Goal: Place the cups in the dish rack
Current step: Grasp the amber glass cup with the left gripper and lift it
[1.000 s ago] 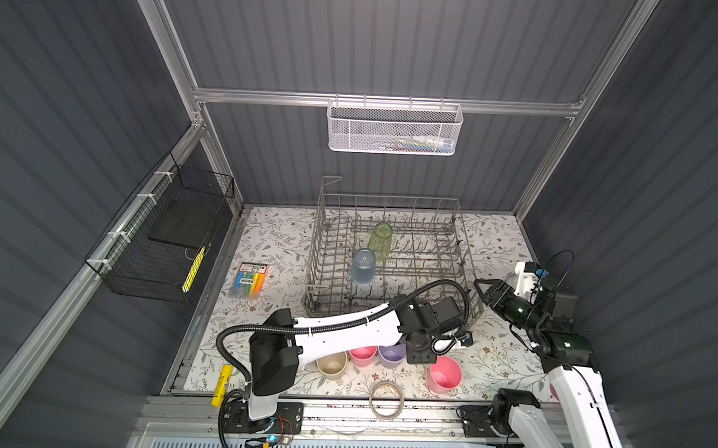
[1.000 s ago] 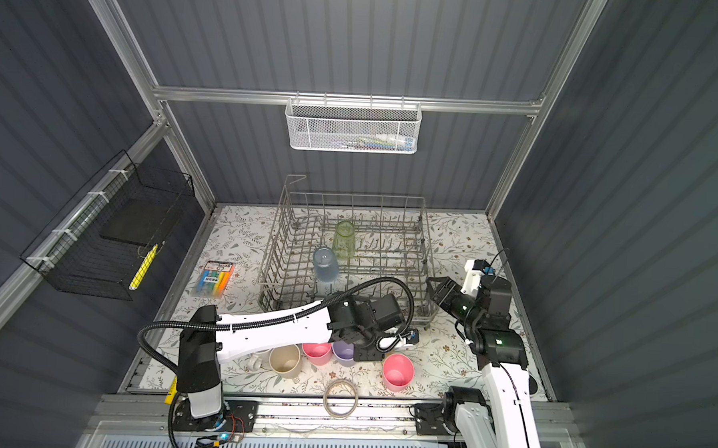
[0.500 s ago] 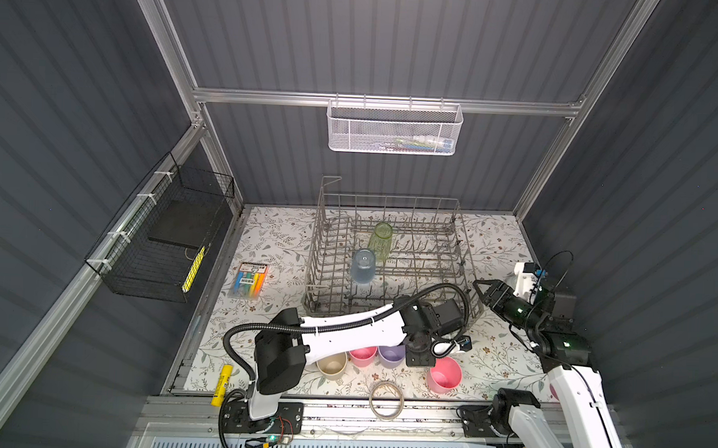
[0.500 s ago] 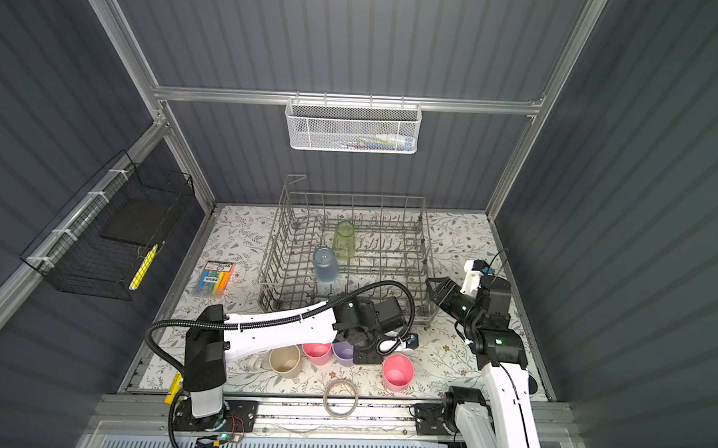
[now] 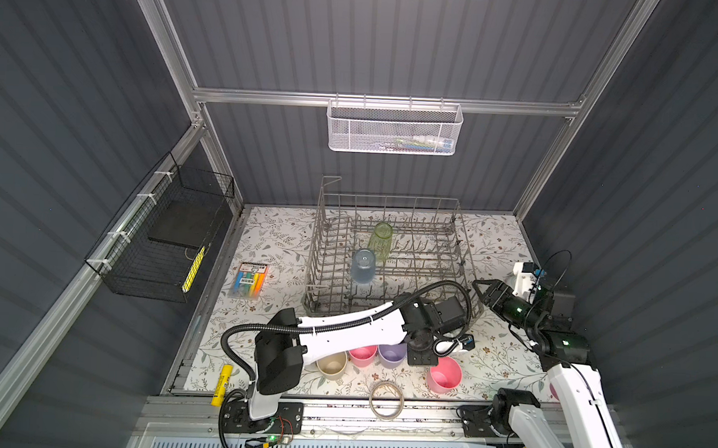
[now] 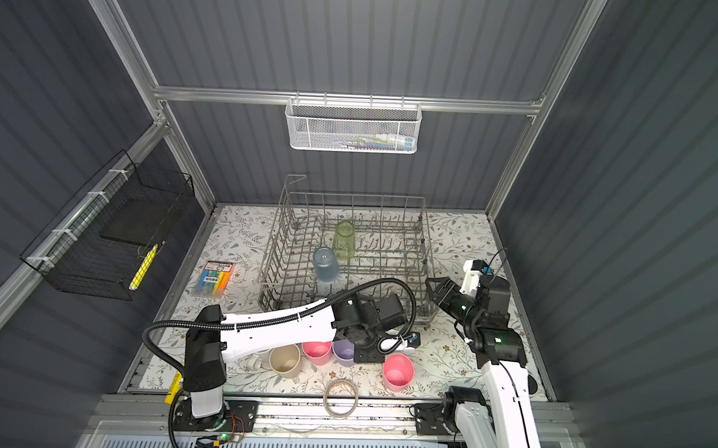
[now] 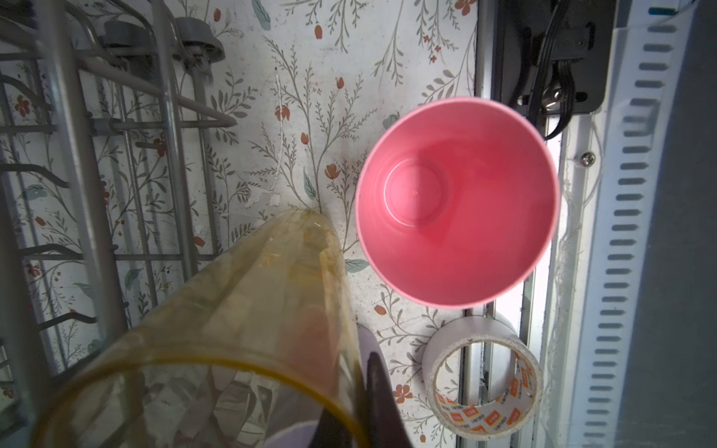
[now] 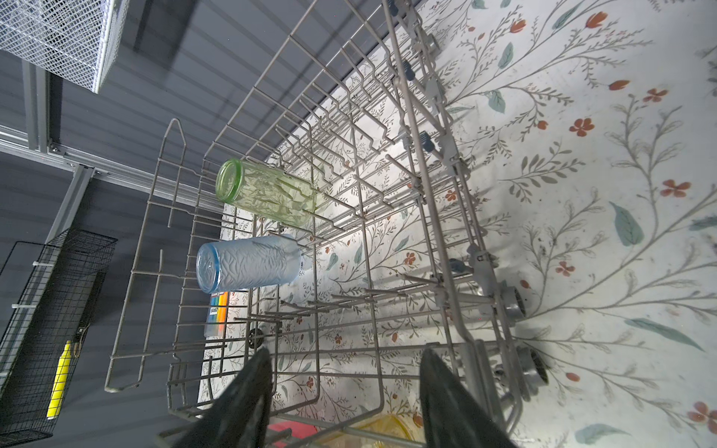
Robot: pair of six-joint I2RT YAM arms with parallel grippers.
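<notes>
My left gripper [image 7: 355, 372] is shut on the rim wall of the amber tumbler [image 7: 232, 329], which stands beside the dish rack's [image 5: 310, 302] front right corner; in both top views the wrist hides it. A green tumbler [image 5: 380, 240] and a blue tumbler [image 5: 363, 267] stand upside down in the rack. On the mat at the front stand a beige cup [image 5: 331, 363], a pink cup [image 5: 363, 354], a lilac cup [image 5: 392, 353] and another pink cup [image 5: 444, 374]. The white mug [image 6: 255, 360] peeks from under the left arm. My right gripper [image 5: 481, 290] hovers open, empty, by the rack's right side.
A tape ring [image 5: 386, 400] lies at the front edge near the pink cup. A highlighter pack [image 5: 247, 279] sits left of the rack and a yellow marker [image 5: 222, 384] at the front left. A black wire basket [image 5: 161, 241] and a white mesh basket [image 5: 394, 129] hang on the walls.
The left gripper's jaws have closed on the amber tumbler's wall, with the arm almost in the same place. The right arm has stayed still.
</notes>
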